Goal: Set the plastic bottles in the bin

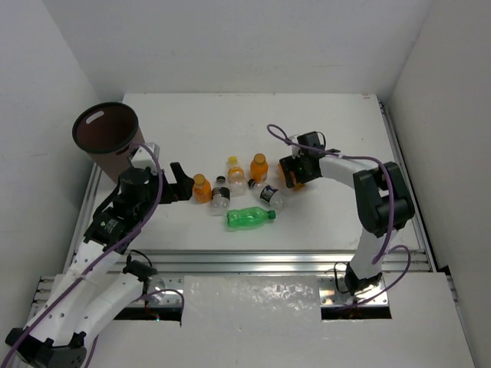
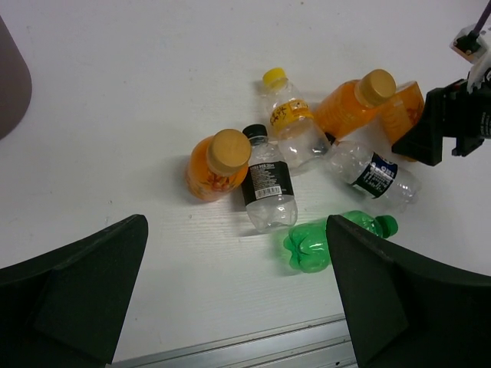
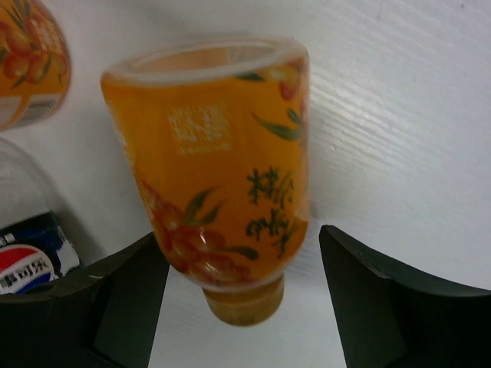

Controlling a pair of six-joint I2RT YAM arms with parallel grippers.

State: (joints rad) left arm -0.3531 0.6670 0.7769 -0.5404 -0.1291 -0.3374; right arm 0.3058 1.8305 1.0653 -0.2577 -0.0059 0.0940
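Note:
The dark brown bin (image 1: 106, 130) stands at the far left. Several bottles lie mid-table: an orange one (image 1: 201, 188), a clear black-capped one (image 1: 221, 193), a yellow-capped one (image 1: 235, 172), another orange one (image 1: 258, 167), a second clear one (image 1: 268, 195) and a green one (image 1: 249, 218). My left gripper (image 1: 182, 184) is open and empty just left of them; its view shows the green bottle (image 2: 322, 241) by its right finger. My right gripper (image 3: 244, 299) is open around an orange bottle (image 3: 222, 161), cap away from the camera, with a gap on the right side.
An aluminium rail (image 1: 268, 261) runs along the table's near edge and another (image 1: 403, 176) down its right side. White walls enclose the table. A purple cable (image 1: 280, 136) loops over the right arm. The bin's edge (image 2: 11, 77) shows at upper left of the left wrist view.

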